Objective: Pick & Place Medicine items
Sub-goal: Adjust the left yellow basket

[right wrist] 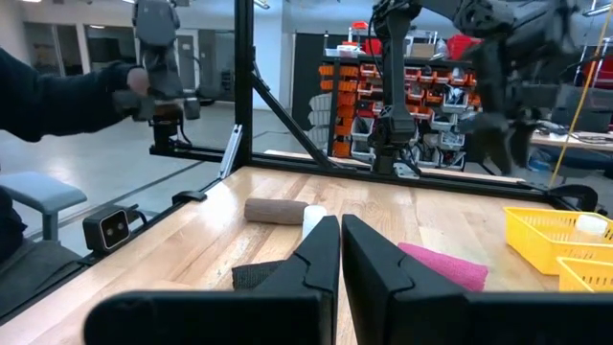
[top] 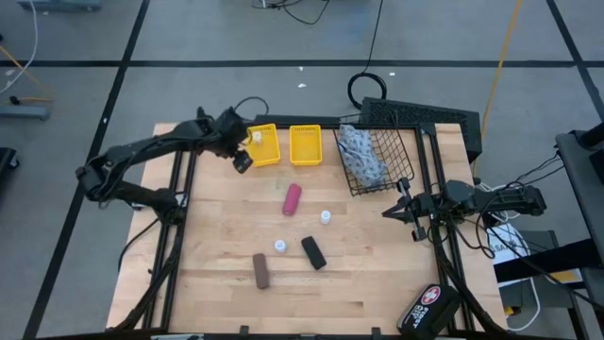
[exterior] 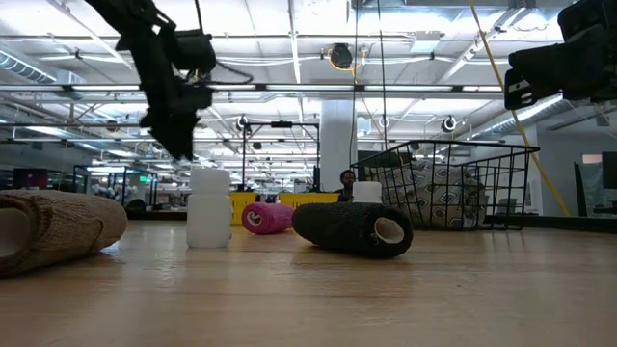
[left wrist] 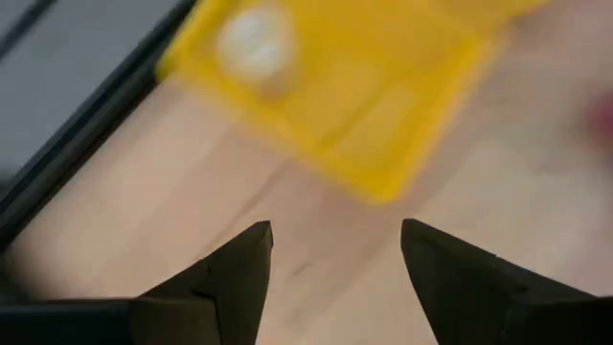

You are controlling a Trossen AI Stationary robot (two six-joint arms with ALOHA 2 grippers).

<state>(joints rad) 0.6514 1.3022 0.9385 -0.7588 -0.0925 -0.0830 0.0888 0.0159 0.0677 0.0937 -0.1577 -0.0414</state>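
My left gripper (top: pixel 243 161) (left wrist: pixel 335 240) is open and hovers above the table at the near left corner of the left yellow bin (top: pixel 264 144) (left wrist: pixel 383 86). One white bottle (top: pixel 256 136) (left wrist: pixel 254 43) lies in that bin. On the table lie the magenta tube (top: pixel 292 199), two white bottles (top: pixel 326 217) (top: pixel 280 246), the black block (top: pixel 313 252) and the brown block (top: pixel 260 270). The blue-white pouch (top: pixel 360 151) sits in the wire basket (top: pixel 392 161). My right gripper (top: pixel 401 210) (right wrist: pixel 340 240) is shut, near the table's right edge, and holds nothing.
A second yellow bin (top: pixel 306 144) stands beside the first. The black case with the cross emblem (top: pixel 429 310) lies at the near right corner. Frame rails run along both table sides. A person's dark sleeve (right wrist: pixel 48 96) shows beyond the table.
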